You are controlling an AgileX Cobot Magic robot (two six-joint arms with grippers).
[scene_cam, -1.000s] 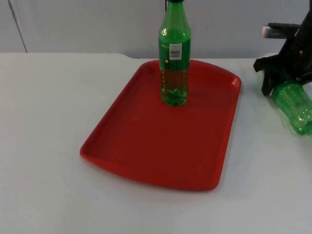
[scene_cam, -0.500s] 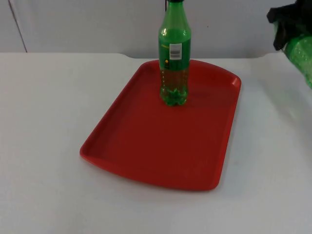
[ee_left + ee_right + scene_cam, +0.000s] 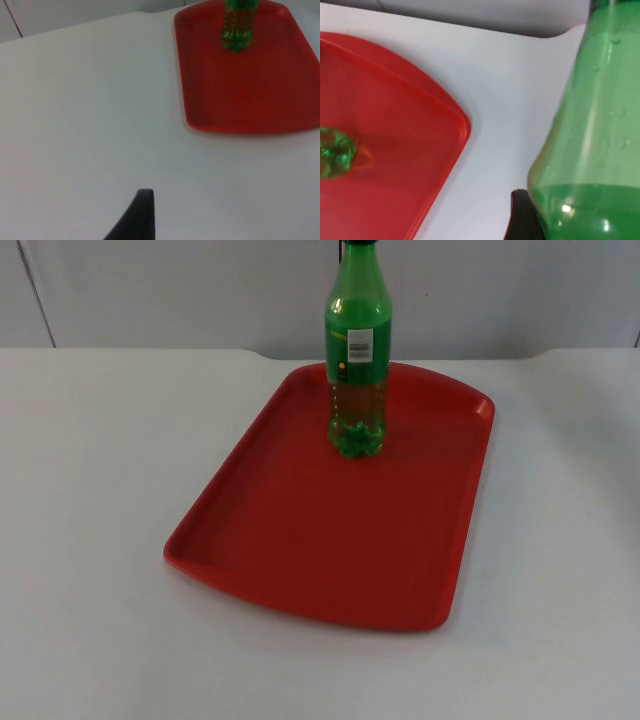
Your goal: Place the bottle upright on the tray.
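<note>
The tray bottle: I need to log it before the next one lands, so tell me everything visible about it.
The tray bottle is green clear plastic with a dark cap and a label with a white patch around its middle. It holds a little liquid at the bottom, above a lobed base. It stands upright near the far end of the red tray, base on the tray floor. Nothing else touches it. A second green bottle is up close in the right wrist view.

Glossy red plastic tray (image 3: 300, 540), translucent green plastic bottle (image 3: 357, 370), matt white table (image 3: 90, 490)
</note>
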